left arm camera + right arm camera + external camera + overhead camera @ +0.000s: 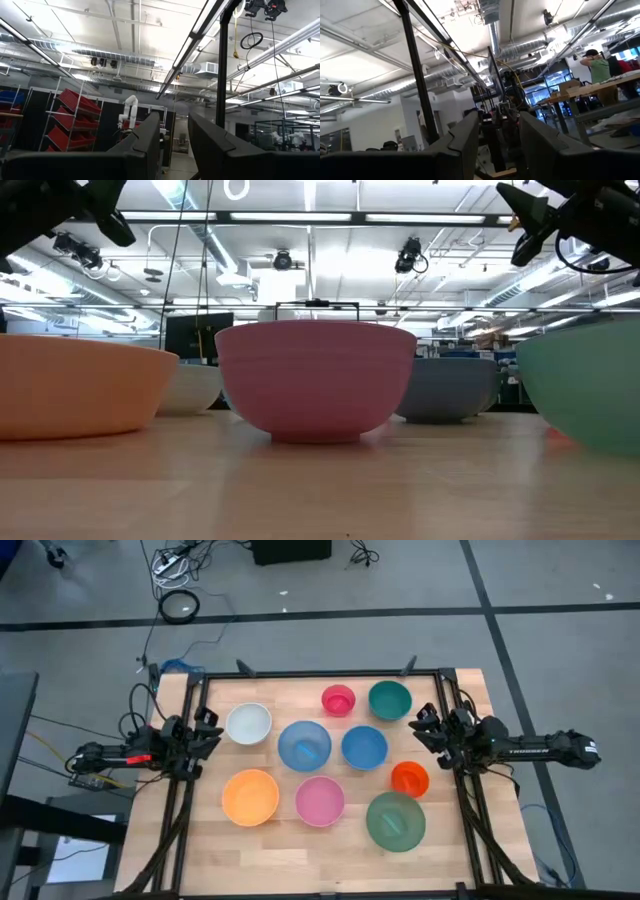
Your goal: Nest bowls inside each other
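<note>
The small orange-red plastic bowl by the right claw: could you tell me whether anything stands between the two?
Nothing visible does. In the high view the right claw hangs at the table's right edge with its fingers apart, and the small orange-red plastic bowl sits just inward of it, with only bare wooden tabletop between.
</note>
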